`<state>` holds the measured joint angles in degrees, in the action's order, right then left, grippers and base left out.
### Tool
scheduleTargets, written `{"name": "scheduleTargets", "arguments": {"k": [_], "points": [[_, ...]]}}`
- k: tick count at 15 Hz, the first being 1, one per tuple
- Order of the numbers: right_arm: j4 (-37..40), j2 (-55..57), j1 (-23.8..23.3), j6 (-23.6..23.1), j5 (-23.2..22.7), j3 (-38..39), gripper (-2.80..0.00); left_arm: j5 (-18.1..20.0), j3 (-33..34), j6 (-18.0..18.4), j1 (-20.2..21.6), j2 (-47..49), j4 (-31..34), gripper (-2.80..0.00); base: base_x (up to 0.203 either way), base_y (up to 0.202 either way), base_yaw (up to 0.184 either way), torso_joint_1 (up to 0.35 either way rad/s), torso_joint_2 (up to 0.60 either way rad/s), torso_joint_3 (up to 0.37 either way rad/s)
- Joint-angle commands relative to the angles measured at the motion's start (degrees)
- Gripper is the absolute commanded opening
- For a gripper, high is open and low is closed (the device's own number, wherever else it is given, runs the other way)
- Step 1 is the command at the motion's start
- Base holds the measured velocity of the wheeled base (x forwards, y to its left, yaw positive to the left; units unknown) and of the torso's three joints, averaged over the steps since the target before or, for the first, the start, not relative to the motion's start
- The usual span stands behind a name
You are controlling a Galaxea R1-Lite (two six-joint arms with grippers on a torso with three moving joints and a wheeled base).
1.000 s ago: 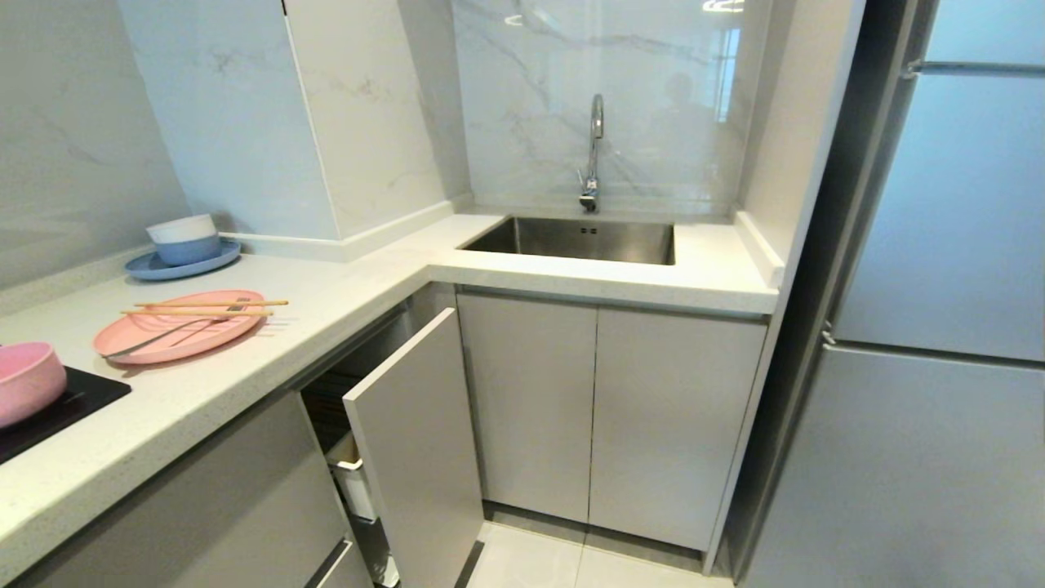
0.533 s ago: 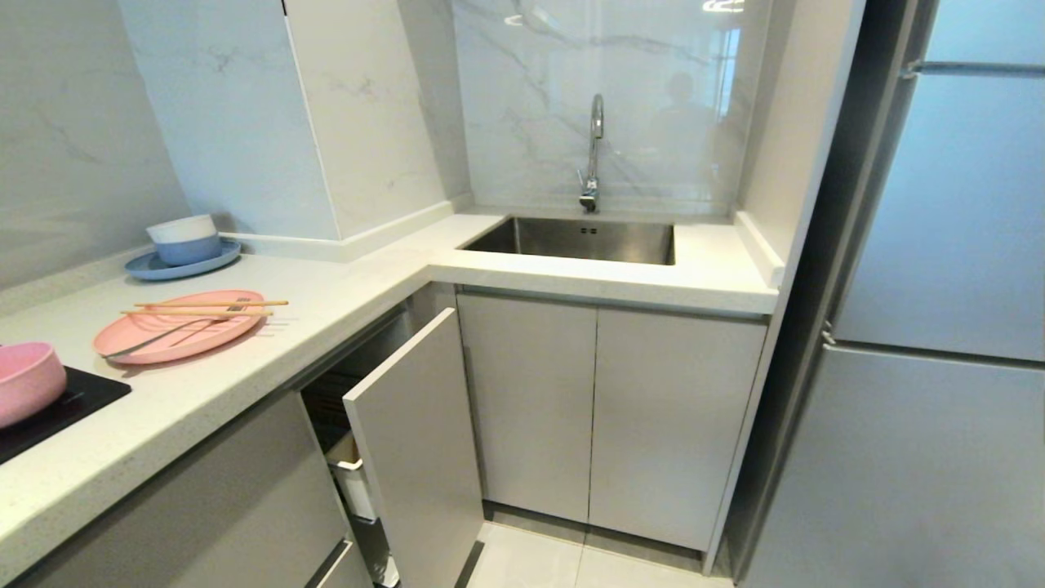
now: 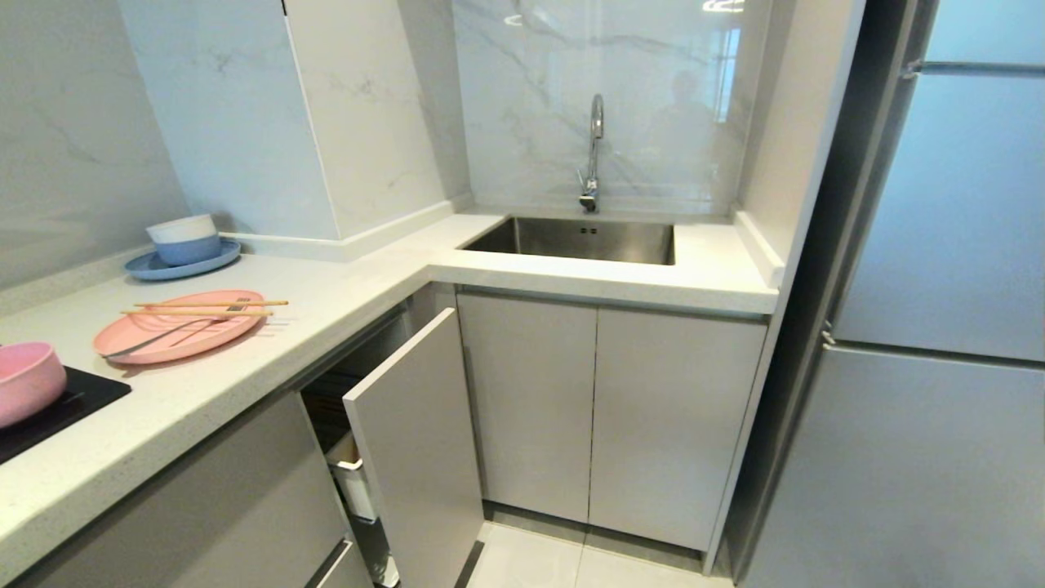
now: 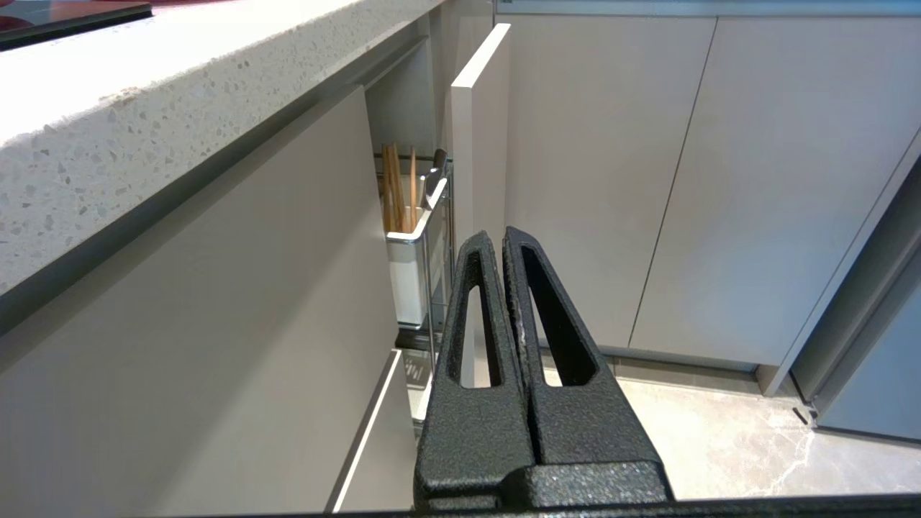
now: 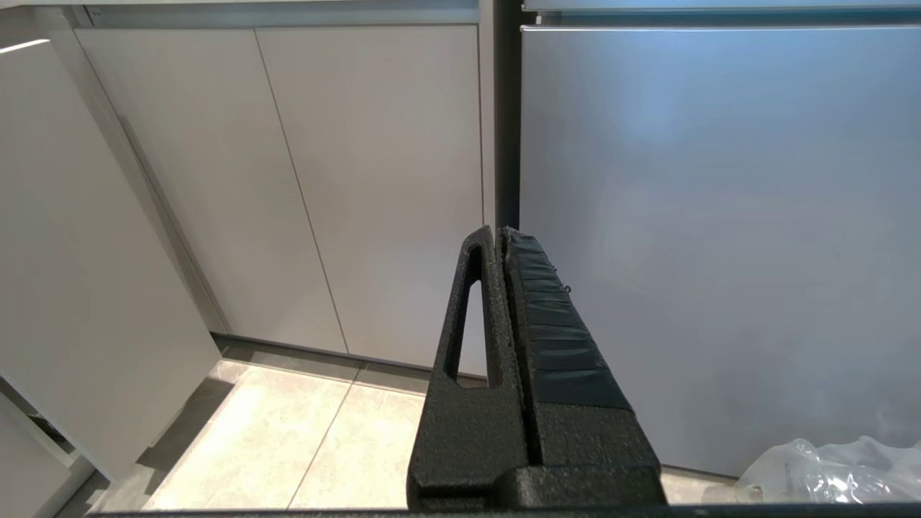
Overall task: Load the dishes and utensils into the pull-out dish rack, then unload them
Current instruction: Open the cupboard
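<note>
Pink plate (image 3: 178, 335) unmoved since before (both grippers' fingers (image 4: 496, 288) clenched, empty).

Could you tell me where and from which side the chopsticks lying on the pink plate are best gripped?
Probably the chopsticks' tips overhanging the pink plate's sink-side rim, approached from above: they bridge the rim side by side, leaving space beneath.

Bowl (image 3: 28, 382) cut by left edge. Rack (image 3: 353, 478) mostly hidden behind its door front (image 3: 416, 441). Holder (image 4: 405, 277) contents partly hidden.
</note>
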<state>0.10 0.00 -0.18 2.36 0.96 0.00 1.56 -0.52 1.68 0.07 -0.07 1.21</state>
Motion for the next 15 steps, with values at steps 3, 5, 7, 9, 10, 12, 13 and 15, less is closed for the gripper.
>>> {"name": "scheduleTargets", "arguments": {"k": [3,5,7,9,10,12,13,15], "points": [[-0.01,0.00,0.01,0.01,0.00,0.09,-2.80,-0.97,-2.20,-0.10,0.01,-0.01,-2.05,-2.80,0.000,0.000,0.000,0.000,0.00,0.000],[-0.01,0.00,0.02,0.01,0.00,0.09,-2.80,-1.36,-9.27,0.81,0.05,0.04,-2.66,-2.80,0.000,0.000,0.000,0.000,0.00,0.000],[-0.01,0.00,0.01,0.01,0.00,0.09,-2.80,-1.54,-19.14,3.21,0.12,1.78,-1.93,-2.80,0.000,0.000,0.000,0.000,0.00,0.000],[-0.01,0.00,0.01,0.01,0.00,0.09,-2.80,-1.74,-30.37,4.29,0.16,6.40,0.16,-2.80,0.000,0.000,0.000,0.000,0.00,0.000],[-0.01,0.00,0.01,0.01,0.00,0.09,-2.80,-1.85,-35.48,4.54,0.16,9.40,1.29,-2.80,0.000,0.000,0.000,0.000,0.00,0.000],[-0.01,0.00,0.01,0.01,0.00,0.09,-2.80,-1.92,-44.74,5.53,0.29,17.17,3.57,-2.80,0.000,0.000,0.000,0.000,0.00,0.000],[-0.01,0.00,0.01,0.01,0.00,0.09,-2.80,-1.99,-48.00,6.66,0.37,21.14,4.21,-2.80,0.000,0.000,0.000,0.000,0.00,0.000],[-0.01,0.00,0.01,0.01,0.00,0.09,-2.80,-2.38,-57.01,8.61,0.17,29.53,6.06,-2.80,0.000,0.000,0.000,0.000,0.00,0.000]]}}
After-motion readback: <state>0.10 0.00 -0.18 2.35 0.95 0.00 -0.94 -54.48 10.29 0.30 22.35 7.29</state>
